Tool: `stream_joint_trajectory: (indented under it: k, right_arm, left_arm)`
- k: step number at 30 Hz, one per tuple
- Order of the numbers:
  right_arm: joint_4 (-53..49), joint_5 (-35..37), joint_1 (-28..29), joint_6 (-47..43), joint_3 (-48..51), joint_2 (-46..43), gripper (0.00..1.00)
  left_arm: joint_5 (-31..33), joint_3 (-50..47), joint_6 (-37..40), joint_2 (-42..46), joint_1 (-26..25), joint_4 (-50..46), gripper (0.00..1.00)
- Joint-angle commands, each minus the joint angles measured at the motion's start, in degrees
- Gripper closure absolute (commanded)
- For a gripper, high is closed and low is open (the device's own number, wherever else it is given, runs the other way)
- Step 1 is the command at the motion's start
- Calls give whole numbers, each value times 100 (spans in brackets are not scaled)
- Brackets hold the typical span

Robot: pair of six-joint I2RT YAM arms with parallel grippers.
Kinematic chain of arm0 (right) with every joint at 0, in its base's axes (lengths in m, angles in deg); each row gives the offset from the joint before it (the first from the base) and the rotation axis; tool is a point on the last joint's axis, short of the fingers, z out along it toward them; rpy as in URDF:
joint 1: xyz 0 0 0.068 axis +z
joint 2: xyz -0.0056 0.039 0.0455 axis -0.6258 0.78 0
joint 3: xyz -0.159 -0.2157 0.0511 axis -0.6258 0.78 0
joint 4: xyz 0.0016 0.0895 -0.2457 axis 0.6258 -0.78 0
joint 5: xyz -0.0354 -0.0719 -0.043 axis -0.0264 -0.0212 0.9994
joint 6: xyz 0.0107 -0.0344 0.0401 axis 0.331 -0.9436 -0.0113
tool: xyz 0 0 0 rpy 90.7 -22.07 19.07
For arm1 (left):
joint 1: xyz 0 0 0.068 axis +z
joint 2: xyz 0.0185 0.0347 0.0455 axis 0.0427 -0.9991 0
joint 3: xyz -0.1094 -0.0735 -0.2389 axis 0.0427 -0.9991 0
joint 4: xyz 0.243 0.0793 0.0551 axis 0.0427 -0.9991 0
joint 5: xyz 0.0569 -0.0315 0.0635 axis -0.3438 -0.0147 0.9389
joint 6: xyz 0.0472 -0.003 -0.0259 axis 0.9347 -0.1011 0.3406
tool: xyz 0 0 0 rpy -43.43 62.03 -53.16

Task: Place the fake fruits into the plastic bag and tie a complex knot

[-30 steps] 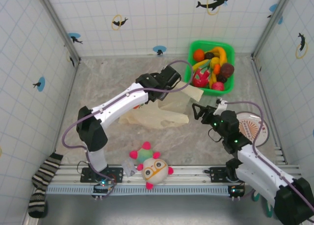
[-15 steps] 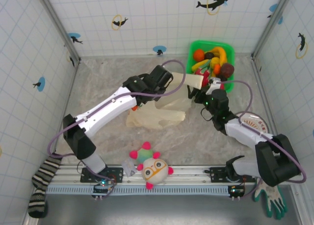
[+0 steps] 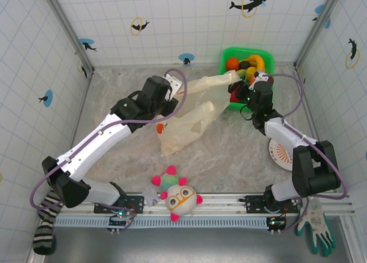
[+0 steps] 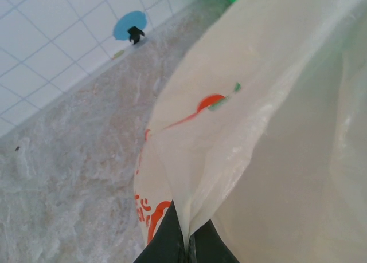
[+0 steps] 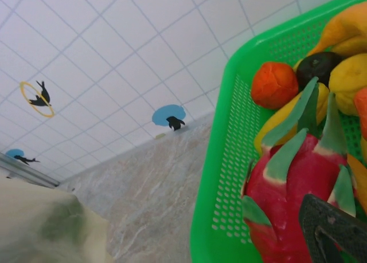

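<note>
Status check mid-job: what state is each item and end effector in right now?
Left end effector, shut on the plastic bag.
Plastic bag, untied, held up by one edge.
Right end effector, open, at the green basket.
Fake fruits, piled in the basket.

The left gripper (image 4: 187, 248) has drawn back toward the left, lifting the plastic bag (image 3: 189, 122) into a stretched sheet, while the right gripper (image 3: 236, 94) has reached the green basket (image 3: 223, 61), seemingly just above the pink fruit (image 5: 292, 177).

The marbled table (image 3: 114, 97) carries a green basket (image 3: 241, 50), a plate (image 3: 282, 155) and the plastic bag (image 3: 178, 131)'s bottom.
</note>
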Motion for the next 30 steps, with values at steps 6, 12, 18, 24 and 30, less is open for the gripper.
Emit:
stream_joint_trajectory:
  k: [6, 12, 18, 24, 30]
  right_arm:
    - [-366, -1281, 236, -500, -161, -24, 0]
    - [-852, -1693, 655, -648, 200, -485, 0]
    - [-1441, -1386, 930, -626, 947, -1331, 0]
    - [-2653, -1584, 934, -1023, 1403, -2299, 0]
    - [-3937, -1665, 655, -1479, 1365, -3142, 0]
  left_arm:
    - [288, 475, -468, -414, 125, -186, 100]
    - [707, 1018, -800, -960, 170, -423, 100]
    - [862, 1693, -1054, -1571, 265, -789, 100]
    - [996, 2262, -1066, -2213, 406, -1187, 100]
    - [828, 2349, -1060, -2311, 429, -1099, 100]
